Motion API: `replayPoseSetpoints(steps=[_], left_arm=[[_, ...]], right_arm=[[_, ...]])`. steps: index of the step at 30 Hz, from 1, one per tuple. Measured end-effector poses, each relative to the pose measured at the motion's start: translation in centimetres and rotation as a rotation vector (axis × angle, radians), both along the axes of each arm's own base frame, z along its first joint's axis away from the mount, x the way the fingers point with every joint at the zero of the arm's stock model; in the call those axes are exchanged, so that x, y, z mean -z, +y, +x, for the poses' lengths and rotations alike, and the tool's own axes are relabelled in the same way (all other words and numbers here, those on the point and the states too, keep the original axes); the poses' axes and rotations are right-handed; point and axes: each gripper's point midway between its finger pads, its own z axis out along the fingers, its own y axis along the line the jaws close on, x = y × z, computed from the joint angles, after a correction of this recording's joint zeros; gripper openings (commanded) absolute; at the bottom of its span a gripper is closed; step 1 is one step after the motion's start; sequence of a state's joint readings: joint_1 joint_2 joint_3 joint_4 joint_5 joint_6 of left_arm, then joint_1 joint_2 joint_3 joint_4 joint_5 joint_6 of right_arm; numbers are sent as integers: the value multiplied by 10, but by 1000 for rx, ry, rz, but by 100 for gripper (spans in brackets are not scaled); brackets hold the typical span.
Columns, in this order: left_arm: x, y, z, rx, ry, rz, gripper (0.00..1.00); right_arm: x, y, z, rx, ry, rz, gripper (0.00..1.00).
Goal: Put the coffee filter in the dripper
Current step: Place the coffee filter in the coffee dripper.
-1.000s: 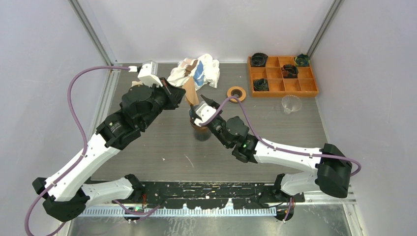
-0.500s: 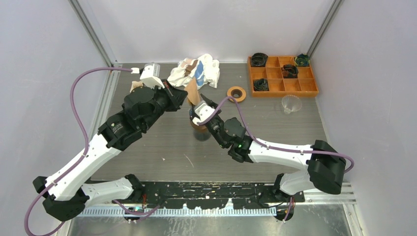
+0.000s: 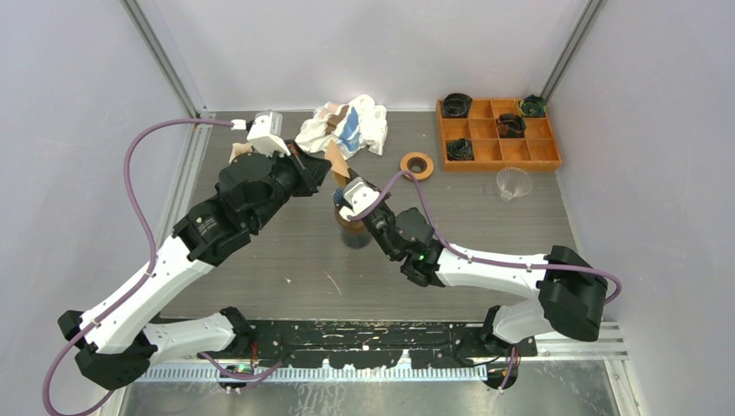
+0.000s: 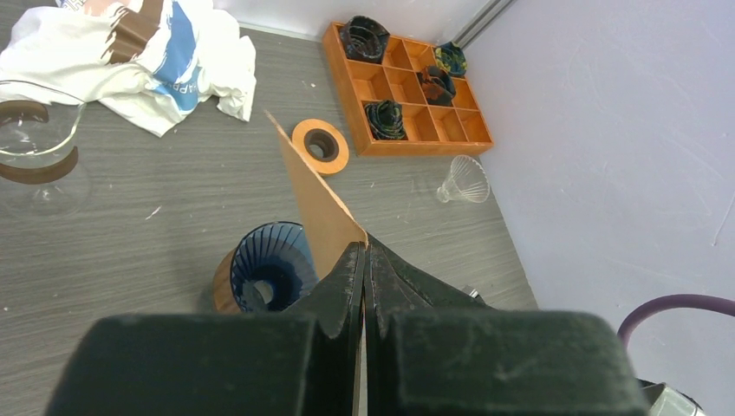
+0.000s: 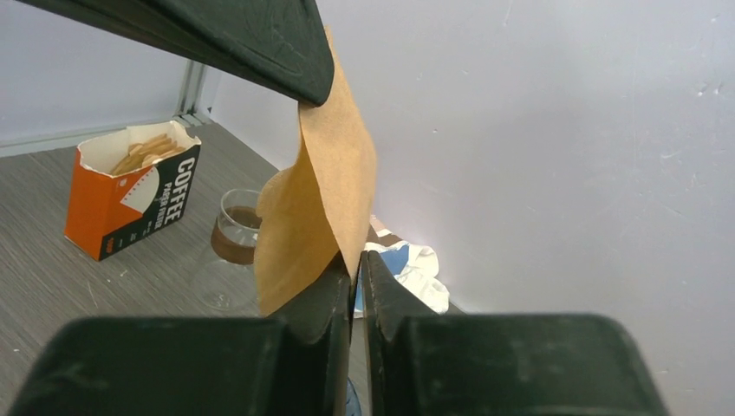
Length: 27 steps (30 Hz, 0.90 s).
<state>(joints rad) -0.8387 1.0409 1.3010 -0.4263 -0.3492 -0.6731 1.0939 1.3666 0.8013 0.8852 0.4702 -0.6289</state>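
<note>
Arms meet mid-table: left gripper point(image 4: 364, 249) clamped tight on the coffee filter point(image 4: 316, 201) at its top corner, right gripper point(image 5: 354, 263) pinched nearly closed on its lower edge. Filter hangs upright between them, dripper point(image 4: 258, 253) just below, right arm nearer.

text | orange box point(image 5: 102, 206) | white "COFFEE", smaller line beneath starting "PAPER" | no other text legible
</note>
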Motion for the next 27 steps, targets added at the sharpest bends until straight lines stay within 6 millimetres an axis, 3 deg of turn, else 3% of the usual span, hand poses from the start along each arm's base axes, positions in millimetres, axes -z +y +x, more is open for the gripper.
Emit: replayPoseSetpoints(steps=[5, 13, 19, 27], left_arm=[[1, 0, 0, 0, 0, 4, 14], [1, 4, 1, -12, -14, 33, 52], [-3, 14, -2, -29, -35, 48, 71], [-9, 29, -11, -42, -56, 64, 85]], right_arm=[[6, 2, 0, -6, 16, -26, 1], [20, 6, 0, -20, 94, -76, 1], [5, 4, 1, -5, 164, -54, 1], [-18, -2, 4, 53, 299, -6, 1]])
